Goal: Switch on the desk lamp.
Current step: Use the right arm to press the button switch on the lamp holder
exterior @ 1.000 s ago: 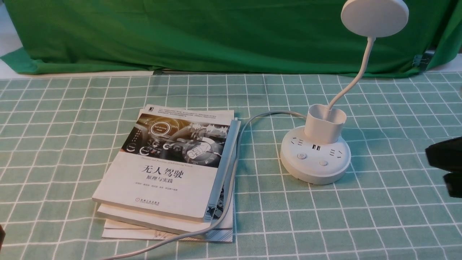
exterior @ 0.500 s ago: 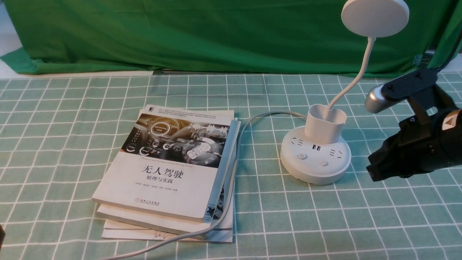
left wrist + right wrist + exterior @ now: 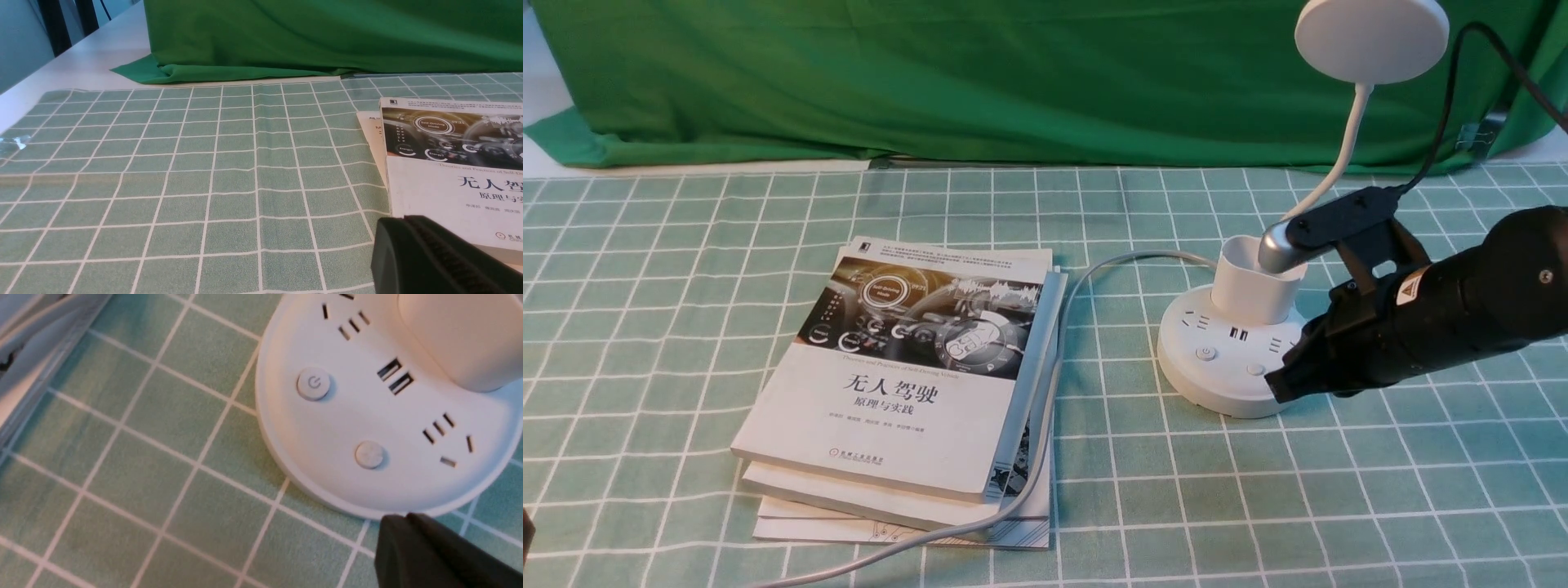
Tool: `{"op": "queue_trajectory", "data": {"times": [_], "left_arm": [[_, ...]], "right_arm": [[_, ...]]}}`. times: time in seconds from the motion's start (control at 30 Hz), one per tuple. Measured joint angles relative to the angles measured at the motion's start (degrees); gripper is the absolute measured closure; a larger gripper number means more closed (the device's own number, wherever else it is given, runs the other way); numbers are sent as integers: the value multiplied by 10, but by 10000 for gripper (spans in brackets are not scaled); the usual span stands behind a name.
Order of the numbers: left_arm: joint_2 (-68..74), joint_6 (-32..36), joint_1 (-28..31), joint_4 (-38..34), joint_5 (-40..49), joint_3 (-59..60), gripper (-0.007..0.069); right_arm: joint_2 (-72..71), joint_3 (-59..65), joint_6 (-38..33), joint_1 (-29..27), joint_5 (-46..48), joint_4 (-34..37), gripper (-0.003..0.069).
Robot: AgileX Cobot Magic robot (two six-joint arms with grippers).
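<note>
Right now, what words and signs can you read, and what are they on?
"无人驾驶": top book
"原理与实践": same book
"Self-Driving Mode": book's picture
Power sign: bigger button
Warning triangle: right arm
The tiny author line is too small.

matte black arm (image 3: 1462, 310), silver-capped camera mount (image 3: 1323, 229), black cable (image 3: 1450, 90)

1. Reads "无人驾驶", "原理与实践" and "Theories and Practices of Self-Driving Vehicle" on the top book (image 3: 890, 367) — well left of the right gripper (image 3: 1276, 387).
2. Also reads "Self-Driving Mode", "09:21", "Energy1" and "Energy2" on that cover's picture.
3. Shows a power sign on a round button (image 3: 314, 384), near the right gripper, to its left.
4. Carries a triangle sign on a sticker (image 3: 1412, 287) — right of the right gripper's tip, on its arm.
</note>
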Motion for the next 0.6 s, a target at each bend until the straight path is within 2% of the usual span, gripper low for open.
{"op": "queue_trajectory", "data": {"times": [0.6], "left_arm": [[0,0,0,0,0,0,603]], "right_arm": [[75,-19,0,0,-70,2,631]]}}
